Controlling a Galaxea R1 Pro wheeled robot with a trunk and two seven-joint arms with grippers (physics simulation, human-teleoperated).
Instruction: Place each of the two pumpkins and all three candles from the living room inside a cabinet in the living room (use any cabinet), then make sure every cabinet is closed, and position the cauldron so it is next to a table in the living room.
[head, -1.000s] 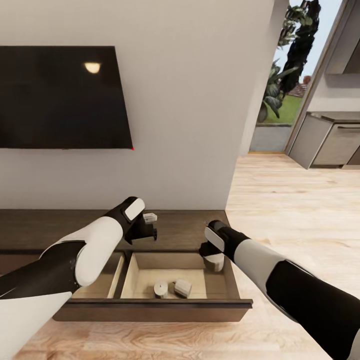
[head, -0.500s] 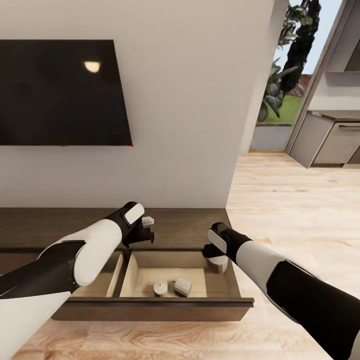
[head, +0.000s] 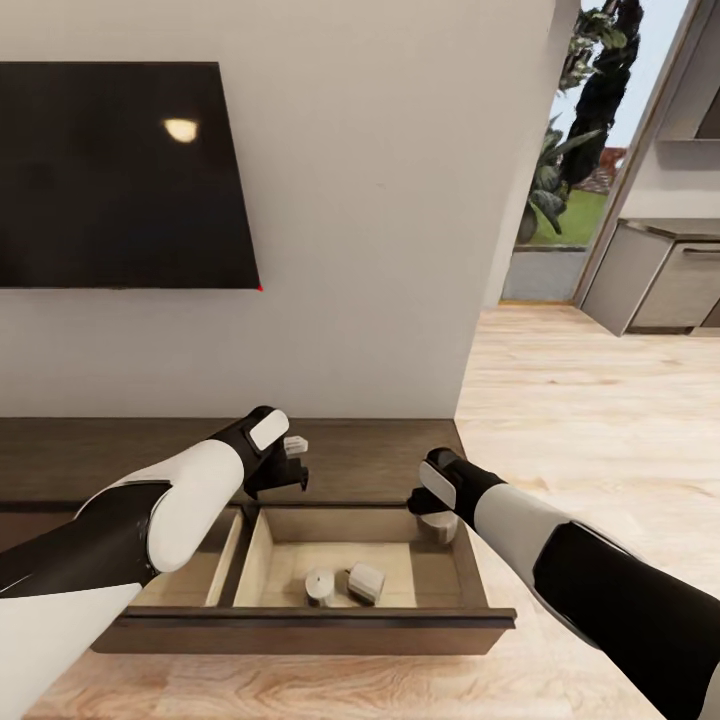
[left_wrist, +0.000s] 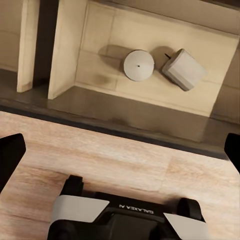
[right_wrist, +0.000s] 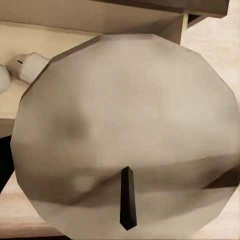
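Candles (head: 340, 582), two of them, already lie on the pale floor of the open drawer (head: 300, 618) of the dark-brown cabinet (head: 380, 455) beneath the wall-mounted TV (head: 120, 175). The right end effector (head: 432, 520) hangs over the drawer's right end, clenched on a third candle (right_wrist: 125, 135), whose wick end faces the right wrist camera. The left end effector (head: 292, 462) hovers released above the drawer's front edge, fingers spread. By my reading, once this candle is dropped the candle part is finished; the pumpkins, closing the drawer and moving the cauldron remain.
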